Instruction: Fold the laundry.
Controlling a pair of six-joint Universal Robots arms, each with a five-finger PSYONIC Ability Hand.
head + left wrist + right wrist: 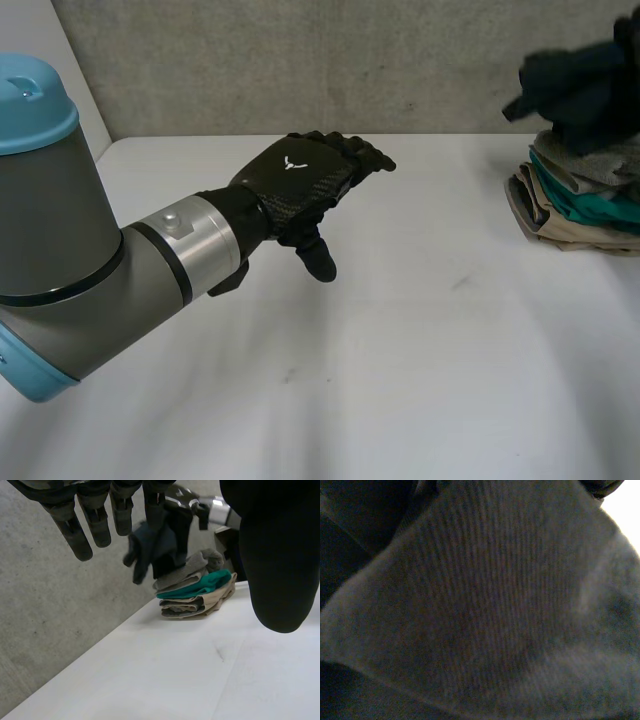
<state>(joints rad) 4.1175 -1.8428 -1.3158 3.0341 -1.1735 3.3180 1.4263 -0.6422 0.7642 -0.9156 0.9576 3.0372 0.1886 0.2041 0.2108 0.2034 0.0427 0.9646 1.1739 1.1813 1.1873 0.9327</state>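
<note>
A dark blue ribbed garment [575, 80] hangs over the pile of folded clothes [575, 205] at the white table's [400, 330] edge. Whether the right hand [192, 502] grips it I cannot tell. The left hand [300, 180] hovers empty, fingers straight. Next, probably carry the garment to the centre.

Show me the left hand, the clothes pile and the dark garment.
left hand [300, 180], head view, back of the palm
clothes pile [600, 208], head view, teal layer
dark garment [575, 85], head view, its middle

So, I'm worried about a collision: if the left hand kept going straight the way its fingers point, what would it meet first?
Probably the dark garment over the stack of folded clothes; in the wrist view both lie straight ahead of the left hand, past its open fingertips. Depth is unclear, though.
</note>
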